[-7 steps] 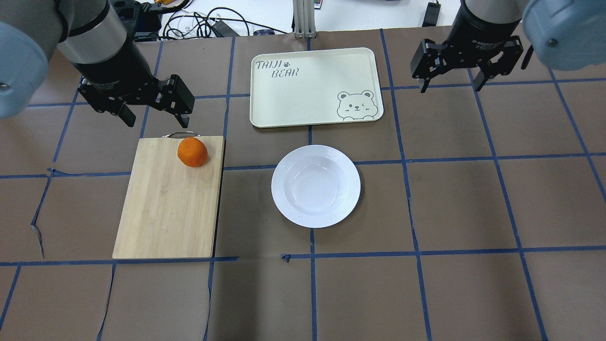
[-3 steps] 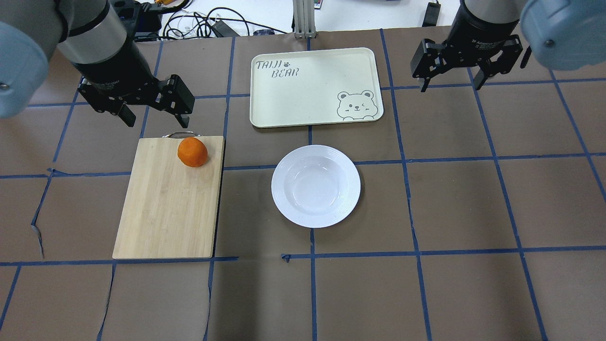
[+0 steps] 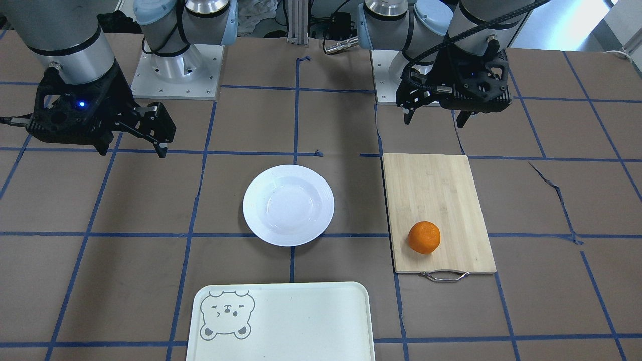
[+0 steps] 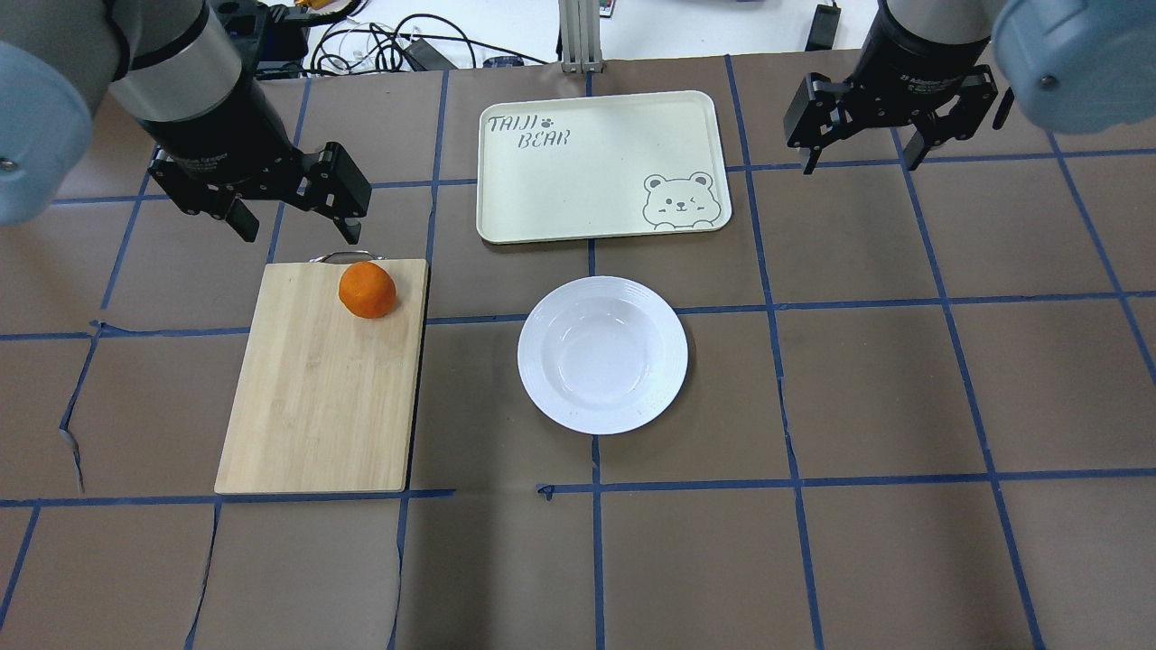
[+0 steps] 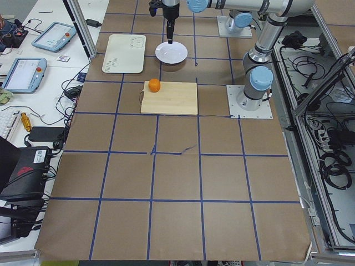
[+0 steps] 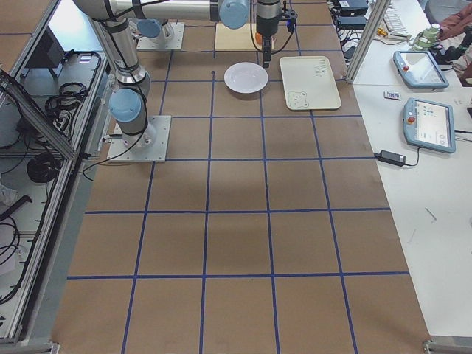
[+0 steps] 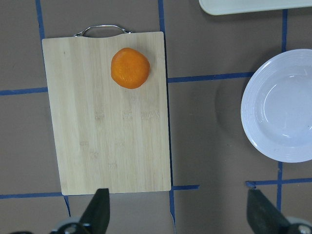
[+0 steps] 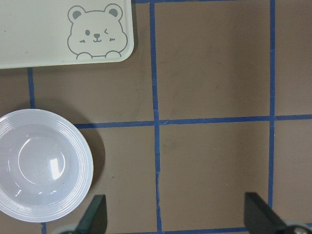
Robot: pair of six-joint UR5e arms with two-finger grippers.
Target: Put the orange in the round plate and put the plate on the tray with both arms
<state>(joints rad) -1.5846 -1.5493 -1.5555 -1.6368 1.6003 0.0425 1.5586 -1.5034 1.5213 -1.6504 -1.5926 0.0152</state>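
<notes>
The orange (image 4: 367,290) (image 3: 424,237) (image 7: 130,68) rests on the bamboo cutting board, near its handle end. Beside the board, at the table's middle, stands the white round plate (image 4: 535,357) (image 3: 251,205) (image 8: 85,165) with nothing in it. Beyond it lies the cream tray (image 4: 596,181) (image 3: 301,326), its bear face at one corner. My left gripper (image 4: 298,230) (image 3: 434,122) (image 7: 178,209) hangs open above the table, high over the board's plate-side edge. Over bare table to the right of the tray, my right gripper (image 4: 859,167) (image 3: 133,150) (image 8: 175,214) is open and holds nothing.
The bamboo cutting board (image 4: 325,388) with its metal handle (image 4: 343,257) lies left of the plate. Brown paper with blue tape lines covers the table. Cables (image 4: 388,45) lie past the far edge, and both arm bases (image 3: 175,75) stand on the robot's side.
</notes>
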